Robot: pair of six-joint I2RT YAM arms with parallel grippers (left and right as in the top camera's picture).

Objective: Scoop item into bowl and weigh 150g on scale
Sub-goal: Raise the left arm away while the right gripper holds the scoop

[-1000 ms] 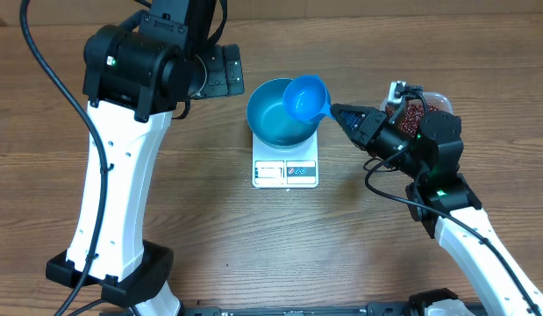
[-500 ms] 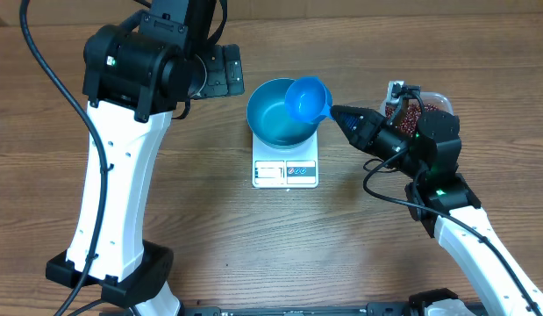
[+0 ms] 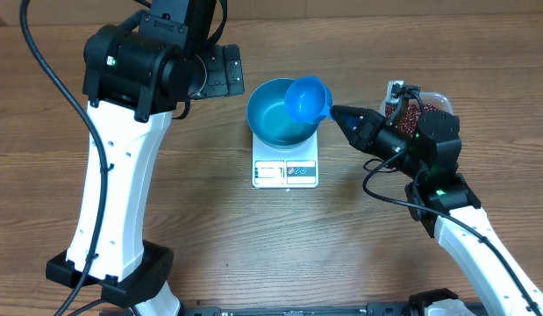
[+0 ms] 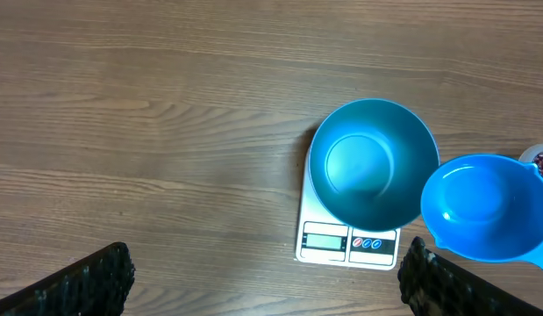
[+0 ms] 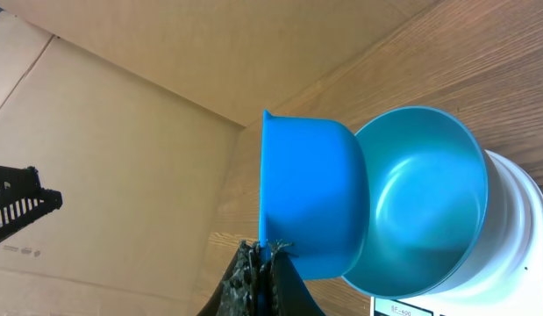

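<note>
Centrally, 1 round deep-blue bowl [image 3: 273, 123] sits on 1 flat white square scale [image 3: 285, 171]. Right of the scale, the right gripper [image 3: 337, 112] clamps 1 small blue plastic scoop [image 3: 306, 96]; 1 pile of red-brown beans [image 3: 413, 114] lies farther right. Above, the left gripper [image 4: 267, 285] gapes wide.

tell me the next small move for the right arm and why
Probably swing the right claw over to the beans in the tub for a load: its scoop looks empty, and so does the bowl on the scale.
</note>
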